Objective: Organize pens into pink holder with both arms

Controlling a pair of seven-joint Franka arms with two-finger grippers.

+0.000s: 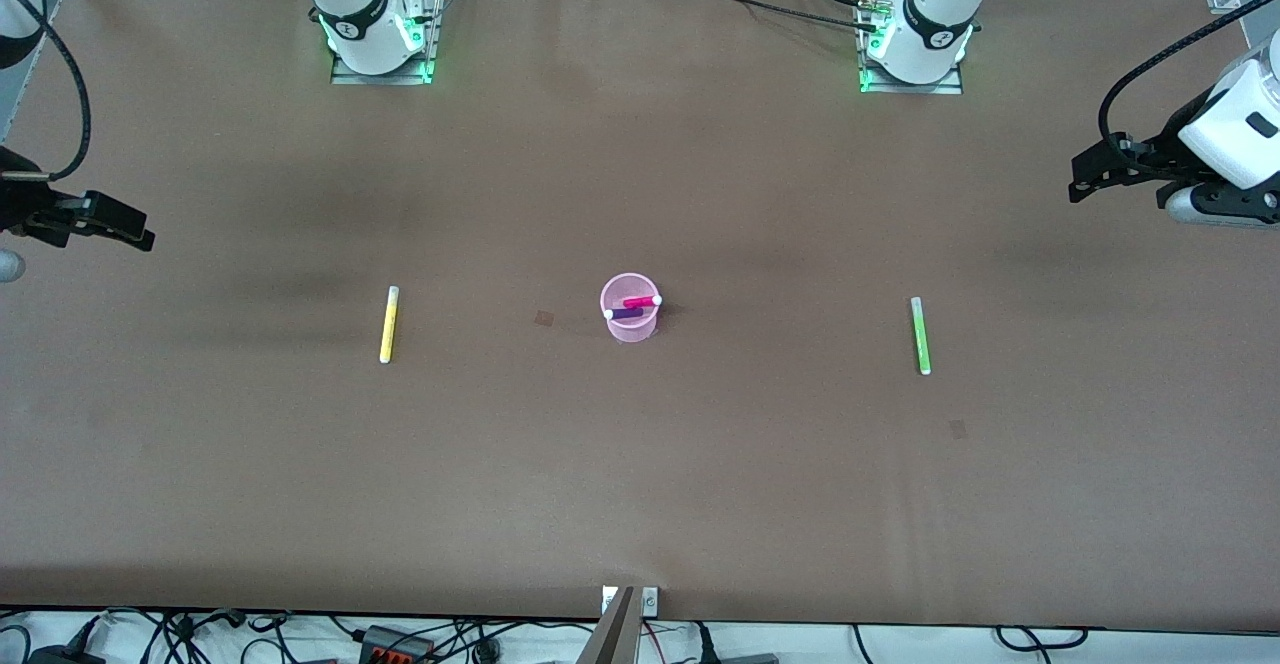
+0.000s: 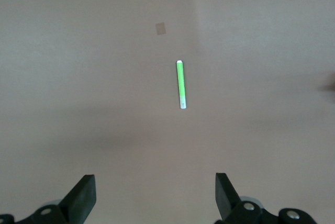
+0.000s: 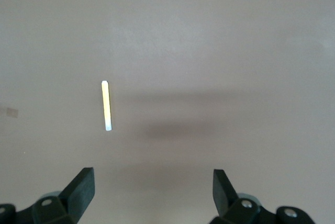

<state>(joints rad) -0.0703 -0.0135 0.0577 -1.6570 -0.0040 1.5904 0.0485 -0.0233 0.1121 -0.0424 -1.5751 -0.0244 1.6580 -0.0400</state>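
1. Pens are split between cup and tabletop: the magenta pen (image 1: 640,301) and the purple pen (image 1: 625,313) already lie inside the pink holder (image 1: 629,328), which stands at the centre of the front view.
2. Two pens are left on the brown tabletop (image 1: 640,484). The yellow pen (image 1: 388,324) lies in the left half of the front view, toward the right arm's end; the green pen (image 1: 920,335) lies in the right half, toward the left arm's end. Both sit well apart from the holder.
3. At the right edge of the front view the left end effector (image 1: 1085,179) hangs in the air with its fingers spread wide and nothing between them. Its wrist view shows the green pen near the middle of the frame.
4. At the left edge of the front view the right end effector (image 1: 130,229) hangs likewise, fingers wide apart and empty. Its wrist view shows the yellow pen left of centre.
5. I judge the step in hand to be the reach for these last two pens, one per arm.
6. To do it well, each end effector should come down over the middle of its barrel with the fingers straddling the pen crosswise, so closing squeezes it rather than rolling it away.
7. At the holder, the arms should take turns, since the cup looks light and easy to tip.
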